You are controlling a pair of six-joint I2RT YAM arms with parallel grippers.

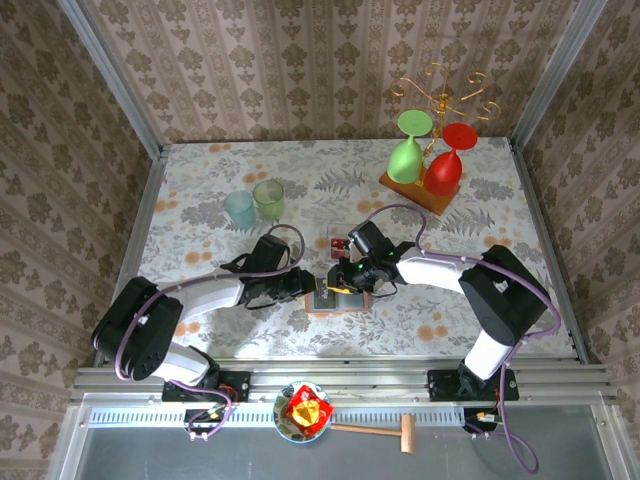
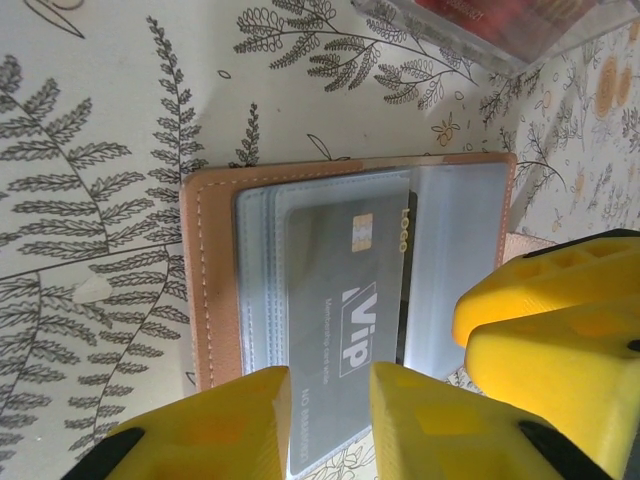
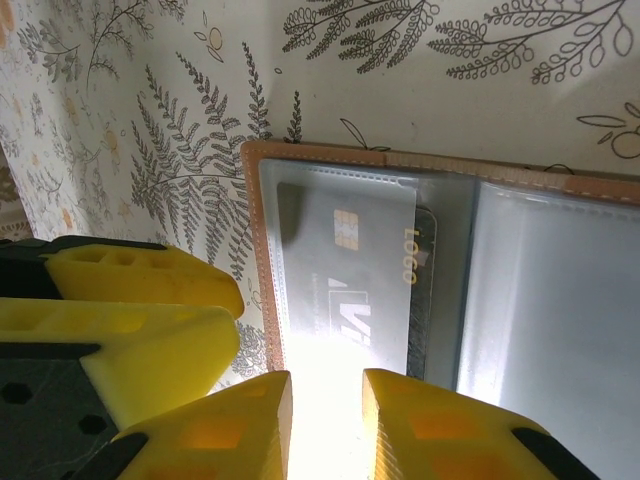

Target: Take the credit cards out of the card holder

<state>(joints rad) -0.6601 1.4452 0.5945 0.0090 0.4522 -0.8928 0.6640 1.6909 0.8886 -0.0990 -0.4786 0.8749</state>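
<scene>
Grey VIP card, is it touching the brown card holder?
Touching. The left wrist view shows the grey VIP card sitting inside a clear pocket of the open card holder, lying flat against it.

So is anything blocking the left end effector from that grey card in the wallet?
Nothing visible does: the grey card, sleeved in the open card holder, lies right ahead of the left end effector.

Salmon-brown card holder — grey VIP card
</scene>
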